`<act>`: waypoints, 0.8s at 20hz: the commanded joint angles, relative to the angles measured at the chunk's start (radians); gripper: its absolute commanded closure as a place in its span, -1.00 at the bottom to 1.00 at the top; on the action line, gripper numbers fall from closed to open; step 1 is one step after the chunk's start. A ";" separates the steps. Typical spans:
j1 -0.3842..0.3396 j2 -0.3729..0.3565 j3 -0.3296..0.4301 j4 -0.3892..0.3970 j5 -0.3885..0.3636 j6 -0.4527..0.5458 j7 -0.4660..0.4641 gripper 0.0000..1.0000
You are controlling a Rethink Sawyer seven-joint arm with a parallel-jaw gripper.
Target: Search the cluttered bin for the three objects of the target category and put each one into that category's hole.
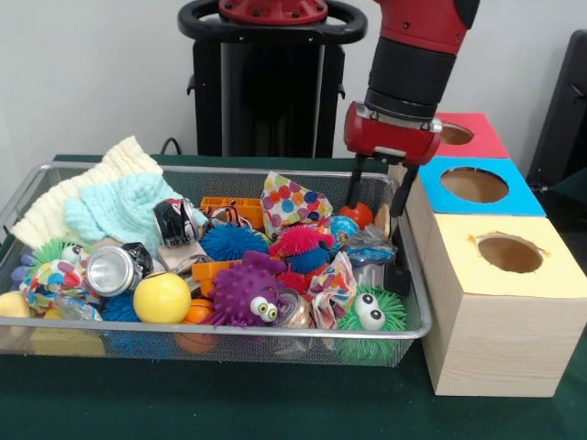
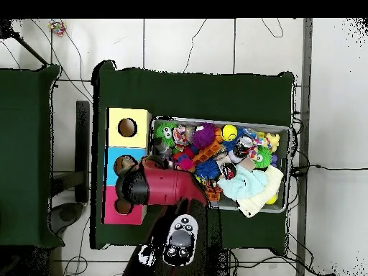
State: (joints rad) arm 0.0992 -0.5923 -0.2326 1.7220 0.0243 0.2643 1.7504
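My gripper is open and reaches down into the right end of the wire mesh bin. One finger stands by a red ball. The other finger runs down along the bin's right wall. Nothing is visibly held. Around it lie a pink spiky ball, a green spiky ball with eyes and a polka-dot cloth. Beside the bin stand three boxes with holes: yellow, blue, red. In the overhead view the arm hides the gripper.
The bin also holds a purple spiky ball with eyes, a blue spiky ball, a yellow ball, a crushed can, an orange brick and knit hats, cream and mint. Green cloth covers the table.
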 commanded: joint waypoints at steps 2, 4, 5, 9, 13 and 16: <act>-0.051 0.027 0.094 0.012 -0.031 0.102 0.061 -1.00; -0.035 0.046 0.073 -0.005 -0.034 0.107 0.071 -1.00; -0.026 0.059 0.062 -0.015 -0.034 0.111 0.077 -1.00; -0.020 0.174 0.065 -0.049 -0.026 0.053 0.102 -1.00; -0.006 0.229 0.054 -0.072 -0.018 0.012 0.122 -1.00; 0.012 0.239 0.029 -0.083 -0.015 0.016 0.132 -1.00</act>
State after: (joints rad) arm 0.0985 -0.4605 -0.2339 1.6969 0.0249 0.2639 1.7504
